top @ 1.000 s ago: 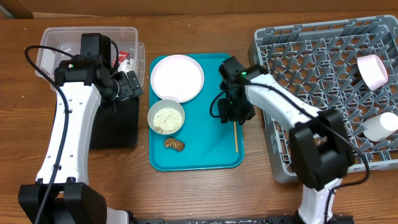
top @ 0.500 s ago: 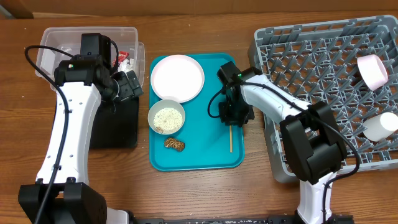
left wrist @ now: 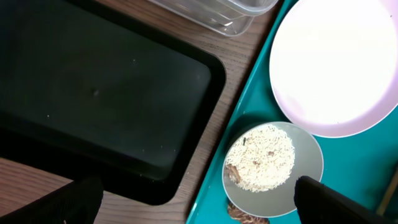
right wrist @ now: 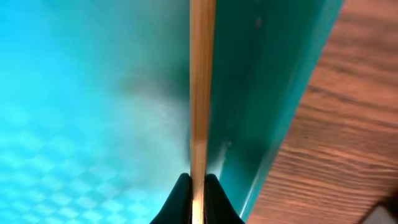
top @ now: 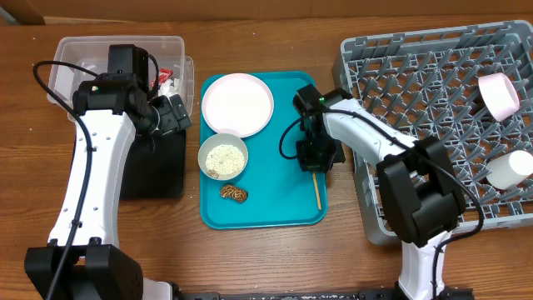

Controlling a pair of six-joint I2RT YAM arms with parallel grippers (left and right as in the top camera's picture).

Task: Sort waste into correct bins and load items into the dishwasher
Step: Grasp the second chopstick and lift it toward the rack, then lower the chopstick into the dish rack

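Chopsticks [top: 316,192] lie on the right side of the teal tray [top: 283,215], just beside its right rim. The right gripper [top: 315,160] is clenched around their middle, and in the wrist view the jaws pinch the stick [right wrist: 202,93] tight at the bottom edge. We see only one wooden shaft there, so we can't tell if both sticks are caught.

Handling, as we judge it: v. light, stiff, thin, smooth wood, so prone to roll or pivot in a two-finger pinch. The hold is near the middle, with stick reaching out on both sides. A grip there is steadier, esp. for the carry to the dish rack [top: 376,68] (open grid floor, a thin stick could slip through).

Left gripper [top: 173,114] is spread wide and holds nothing, parked over the black tray.

Vs 0.5 s ago: the free tip has swung from pointing towards the tray centre back out to the rim, and the wrist has shifted slightly. Left arm hasn't budged.
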